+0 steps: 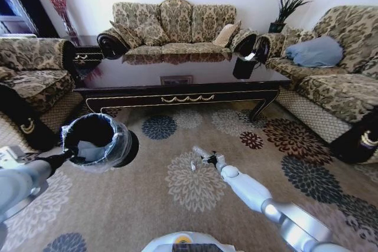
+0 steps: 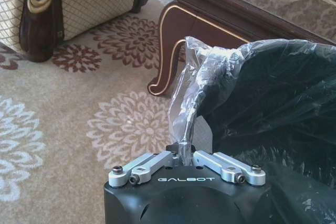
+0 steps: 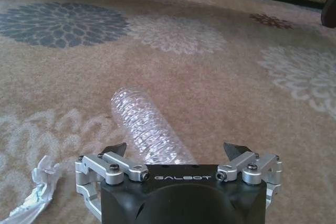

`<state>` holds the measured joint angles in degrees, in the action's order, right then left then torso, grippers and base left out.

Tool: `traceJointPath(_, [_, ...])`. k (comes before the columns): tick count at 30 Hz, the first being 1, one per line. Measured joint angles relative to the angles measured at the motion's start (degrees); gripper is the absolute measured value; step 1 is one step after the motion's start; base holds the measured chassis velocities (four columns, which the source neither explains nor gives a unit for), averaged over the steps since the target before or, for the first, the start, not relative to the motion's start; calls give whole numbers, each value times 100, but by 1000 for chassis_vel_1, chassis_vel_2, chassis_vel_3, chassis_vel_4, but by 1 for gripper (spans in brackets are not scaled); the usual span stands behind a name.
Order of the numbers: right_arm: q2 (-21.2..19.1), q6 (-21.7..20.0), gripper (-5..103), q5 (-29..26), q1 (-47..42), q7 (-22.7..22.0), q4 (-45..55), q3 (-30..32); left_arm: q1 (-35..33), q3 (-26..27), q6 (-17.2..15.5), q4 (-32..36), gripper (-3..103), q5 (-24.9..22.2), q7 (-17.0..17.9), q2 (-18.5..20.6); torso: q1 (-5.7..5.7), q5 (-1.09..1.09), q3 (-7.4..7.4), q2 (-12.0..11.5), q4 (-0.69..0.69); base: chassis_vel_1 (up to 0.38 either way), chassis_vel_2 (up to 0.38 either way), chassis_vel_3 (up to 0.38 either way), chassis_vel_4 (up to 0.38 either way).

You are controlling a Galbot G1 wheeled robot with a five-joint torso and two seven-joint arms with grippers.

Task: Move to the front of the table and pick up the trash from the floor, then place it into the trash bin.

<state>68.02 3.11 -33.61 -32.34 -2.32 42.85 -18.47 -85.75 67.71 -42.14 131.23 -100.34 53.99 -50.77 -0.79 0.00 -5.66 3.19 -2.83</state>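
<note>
Right end effector (image 3: 178, 156) spread wide, empty, straddling the clear bottle (image 3: 144, 127) lying on the carpet (image 3: 210, 77).

Bright, even daylight throughout. Sofa mirrored in the glossy table (image 1: 177, 72). Strong fisheye bending at head-view edges. Glints on the bin (image 2: 262, 93) liner. Soft shadows on carpet (image 3: 210, 77); far carpet slightly blurred.

Black hand (image 3: 178, 156) (GALBOT-marked), silver links
</note>
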Motion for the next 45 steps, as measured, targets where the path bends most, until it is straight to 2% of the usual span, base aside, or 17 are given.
traceJointPath(5, [209, -134, 100, 15, 6, -206, -90, -18, -115, 89, 0, 85, 0, 18, 1, -74, 0, 1, 0, 0, 0, 0, 0, 0, 0])
traceJointPath(8, [341, -341, 100, 13, 70, -506, -211, -39, -197, 202, 0, 124, 0, 20, 1, -101, 0, 0, 0, 0, 1, 0, 0, 0, 0])
traceJointPath(15, [434, -683, 100, -1, 107, -908, -305, -29, -262, 286, 0, 178, 0, 2, -3, -120, 0, 0, 0, 0, 0, 0, 0, 0, 0])
traceJointPath(16, [433, -738, 103, -1, 107, -972, -299, -31, -263, 287, 0, 180, 0, 1, -3, -118, 0, 0, 0, 0, 0, 0, 0, 0, 0])
traceJointPath(18, [434, -821, 95, -1, 107, -1066, -286, -32, -256, 286, 1, 184, 0, -1, -4, -98, 0, 0, 0, 0, -1, 0, 0, 0, 0])
traceJointPath(21, [431, -883, 91, 10, 107, -1114, -282, -33, -248, 274, 1, 193, 0, -2, -4, -85, 0, 0, 0, 0, -1, 0, 0, 0, 0])
traceJointPath(22, [428, -914, 80, 22, 106, -1130, -279, -34, -247, 264, 1, 197, 0, -3, -4, -83, 0, 0, 0, 0, -1, 0, 0, 0, 0])
traceJointPath(24, [426, -940, 80, 31, 105, -1146, -279, -33, -247, 260, 1, 199, 0, -4, -4, -83, 0, 0, 0, 0, -1, 0, 0, 0, 0])
traceJointPath(27, [423, -998, 64, 64, 101, -1189, -279, -34, -256, 259, 1, 216, 0, -4, -4, -92, 0, 0, 0, 0, -1, 0, 0, 0, 0])
traceJointPath(29, [422, -1000, 64, 67, 101, -1191, -279, -35, -260, 259, 1, 219, 0, -4, -4, -95, 0, 0, 0, 0, -1, 0, 0, 0, 0])
traceJointPath(33, [395, -1006, 43, 83, 68, -1190, -229, -36, -275, 262, 1, 222, 0, -5, -5, -100, 0, 0, 0, 0, 0, 0, 0, 0, 0])
traceJointPath(34, [395, -1006, 43, 83, 68, -1190, -229, -36, -275, 262, 1, 222, 0, -5, -5, -100, 0, 0, 0, 0, 0, 0, 0, 0, 0])
traceJointPath(36, [347, -996, 32, 88, 33, -1172, -161, -37, -278, 265, 1, 222, 0, -5, -4, -100, 0, 0, 0, 0, 0, 0, 0, 0, 0])
traceJointPath(39, [285, -976, 28, 93, -1, -1151, -98, -35, -277, 265, 1, 222, 0, -5, -4, -95, 0, 1, 0, 0, 0, 0, 0, 0, 0])
traceJointPath(42, [165, -924, 19, 111, -65, -1117, 12, -5, -266, 262, 1, 216, 0, -5, -4, -87, 0, 1, 0, 0, 0, 0, 0, 0, 0])
traceJointPath(45, [40, -869, 16, 135, -132, -1092, 141, 32, -263, 247, 1, 211, 0, -5, -5, -87, 0, 2, 0, 0, 0, 0, 0, 0, 0])
